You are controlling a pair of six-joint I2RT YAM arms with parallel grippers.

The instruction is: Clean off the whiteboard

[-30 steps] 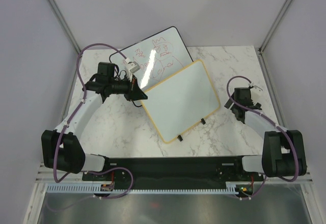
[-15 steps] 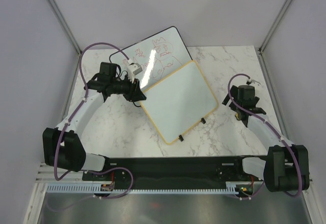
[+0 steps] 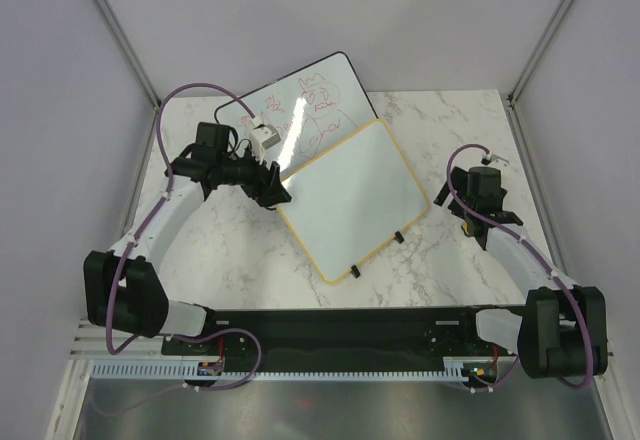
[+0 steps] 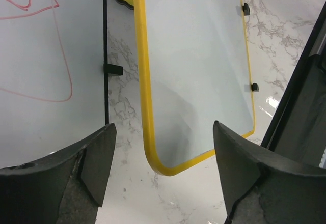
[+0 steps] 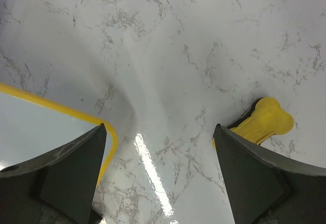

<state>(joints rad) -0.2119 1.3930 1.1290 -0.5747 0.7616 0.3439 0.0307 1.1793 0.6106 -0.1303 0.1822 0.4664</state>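
The whiteboard (image 3: 350, 200), yellow-framed with a blank face, lies tilted in the middle of the marble table, two black clips (image 3: 398, 237) on its near right edge. My left gripper (image 3: 276, 192) hovers at the board's left corner. In the left wrist view this gripper (image 4: 163, 127) is open, its jaws straddling the rounded yellow corner (image 4: 163, 169) with nothing between them. My right gripper (image 3: 470, 208) is beside the board's right corner. It (image 5: 159, 127) is open over bare marble, with the board's corner (image 5: 104, 127) by its left finger.
A larger black-framed whiteboard (image 3: 300, 100) with red scribbles lies at the back, partly under the yellow one; a small white-grey block (image 3: 264, 133) on my left wrist is above it. A yellow bone-shaped eraser (image 5: 262, 122) lies by my right gripper, also seen from above (image 3: 467, 228). Grey walls enclose the table.
My left gripper has gone from shut to open and edged toward the board's corner. The right arm swung its wrist outward earlier, rising a little.
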